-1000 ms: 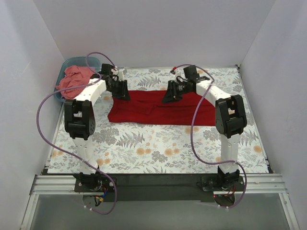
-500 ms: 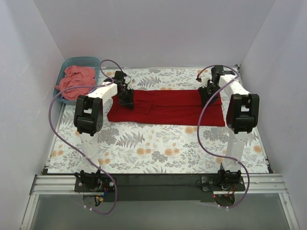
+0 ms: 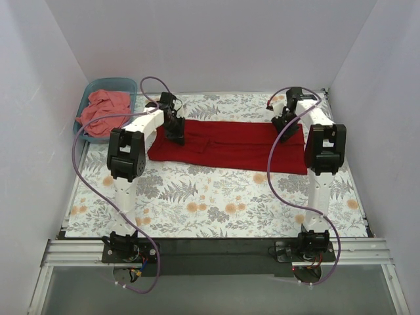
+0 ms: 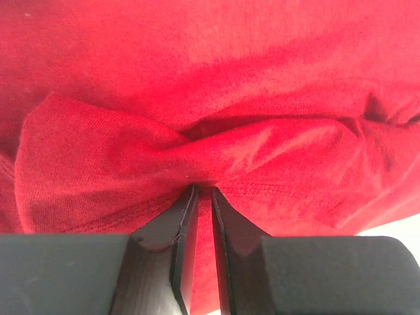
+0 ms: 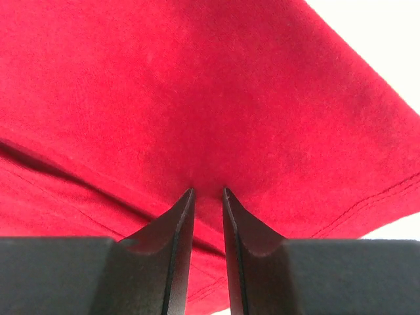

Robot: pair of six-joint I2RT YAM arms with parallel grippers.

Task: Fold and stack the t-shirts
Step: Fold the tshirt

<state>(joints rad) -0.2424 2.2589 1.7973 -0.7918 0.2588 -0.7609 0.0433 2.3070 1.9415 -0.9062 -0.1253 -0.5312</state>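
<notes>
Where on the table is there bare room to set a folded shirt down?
The near middle of the table, between the crimson shirt and the arm bases, is bare. Crowded: the shirt's far corners, where both arms' jaws press on it, and the teal tub far left.

The white-and-black left arm (image 3: 143,123) and right arm (image 3: 310,117) reach forward with elbows raised. The black two-finger left gripper (image 4: 203,189) and right gripper (image 5: 208,190) each press on the crimson red cotton t-shirt (image 3: 223,147), fingers nearly together.

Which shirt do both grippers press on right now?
The crimson t-shirt, spread flat: left gripper and right gripper both press on it. The salmon-pink t-shirt lies bunched in the teal tub.
</notes>
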